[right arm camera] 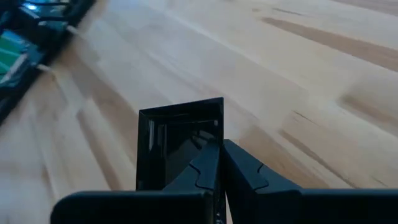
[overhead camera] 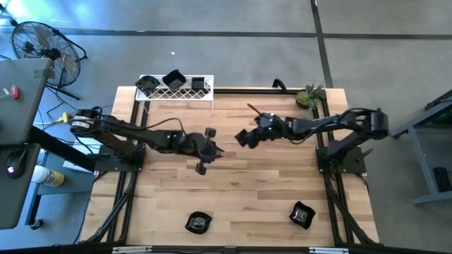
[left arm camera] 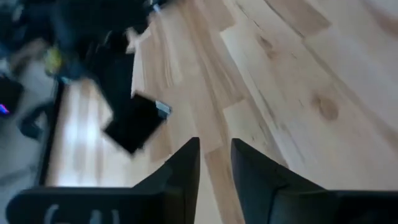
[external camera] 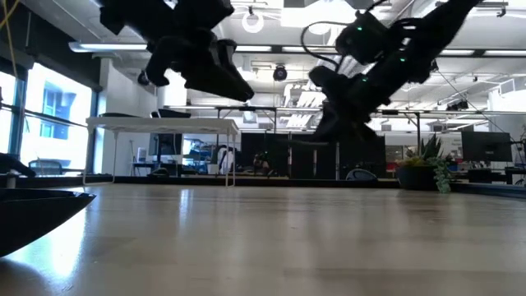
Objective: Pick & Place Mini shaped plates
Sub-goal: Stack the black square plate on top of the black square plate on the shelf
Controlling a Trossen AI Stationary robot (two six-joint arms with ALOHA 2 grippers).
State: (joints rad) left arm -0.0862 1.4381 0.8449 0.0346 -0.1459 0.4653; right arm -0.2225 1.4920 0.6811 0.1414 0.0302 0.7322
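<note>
My right gripper (right arm camera: 219,163) is shut on a small glossy black square plate (right arm camera: 177,140) and hovers over the middle of the table (overhead camera: 244,137). My left gripper (left arm camera: 216,158) hangs just to its left (overhead camera: 203,161) above bare wood, with its fingers a little apart and nothing between them. Three more black plates (overhead camera: 173,79) sit on the white wire rack (overhead camera: 176,93) at the far edge. Two others lie flat on the table near the front, a left plate (overhead camera: 199,223) and a right plate (overhead camera: 302,214). My right gripper pinches the square plate by its rim (right arm camera: 208,146), at the side nearest the fingers. The plate is lifted clear of the table and sticks out forward past the fingertips, with its hollow side toward the wrist camera.
A small green potted plant (overhead camera: 309,95) stands at the far right corner. Bare wood lies between the two near plates and across the middle of the table. A blurred dark square shape (left arm camera: 134,121) shows in the left wrist view, and I cannot identify it. A fan and a desk stand beyond the left edge.
</note>
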